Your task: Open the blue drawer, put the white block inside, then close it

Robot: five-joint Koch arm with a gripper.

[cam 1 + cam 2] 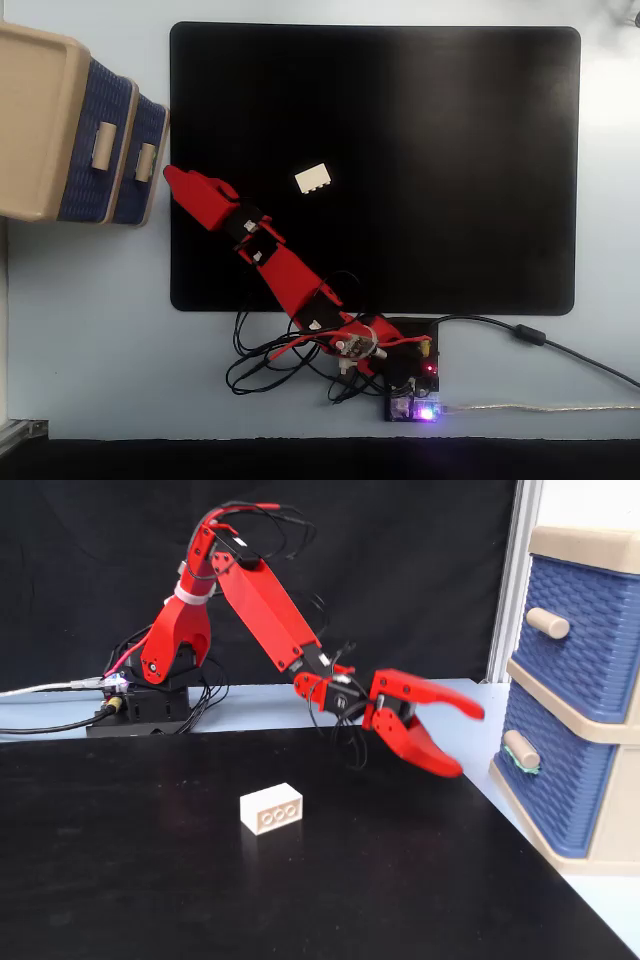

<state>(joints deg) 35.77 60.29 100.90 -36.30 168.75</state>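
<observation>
Fixed views both show the blue drawer (535, 780), bottom one of the beige unit (35, 120), fully pushed in; its small beige handle (520, 748) faces the mat. Seen from above, the unit sits off the mat's left edge, on the pale table (100, 350). Seen from the side, it stands at the right. White block (313, 179) lies alone on the black mat (450, 150), studs toward the arm's base in the top-down view, well apart from the unit. Gripper (470, 742) hangs above the mat near its edge, between block and drawer, close to the handle but not touching. Jaws about half open, nothing between them. Red arm (285, 280) stretches from its base (405, 385) at the table's near edge toward the unit.
</observation>
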